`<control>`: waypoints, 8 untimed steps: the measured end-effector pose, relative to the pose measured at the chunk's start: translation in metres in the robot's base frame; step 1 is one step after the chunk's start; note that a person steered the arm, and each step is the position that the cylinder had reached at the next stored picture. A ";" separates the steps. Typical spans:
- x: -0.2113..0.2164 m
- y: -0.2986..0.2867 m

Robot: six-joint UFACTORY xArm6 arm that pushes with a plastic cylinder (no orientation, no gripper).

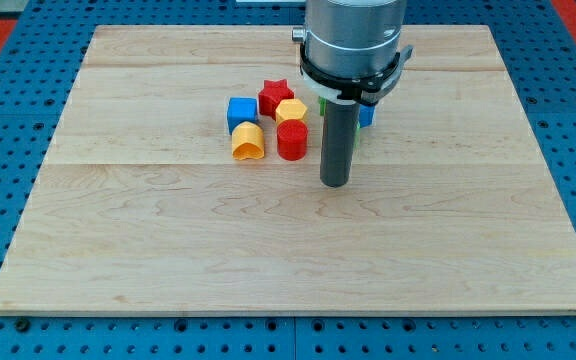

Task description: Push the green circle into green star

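One green block (322, 104) peeks out behind the rod, its shape hidden. My tip (335, 184) sits below it, just right of the red round block (292, 140), holding nothing.

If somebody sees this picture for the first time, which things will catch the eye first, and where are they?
The big grey arm at the view's top centre stands out first, with its dark rod reaching down to my tip on the pale wooden board. Just to the view's left of the rod is a tight cluster: a red star block, blue cube block, yellow block, red cylinder block and orange block. Slivers of green and blue show behind the rod.
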State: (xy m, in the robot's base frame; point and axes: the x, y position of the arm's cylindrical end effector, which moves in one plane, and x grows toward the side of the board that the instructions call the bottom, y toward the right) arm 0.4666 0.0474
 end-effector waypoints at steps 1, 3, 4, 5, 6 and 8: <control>0.000 0.000; 0.000 -0.001; 0.011 -0.002; 0.033 -0.024; 0.032 -0.031; 0.018 -0.021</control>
State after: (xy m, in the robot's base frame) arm 0.4846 0.0264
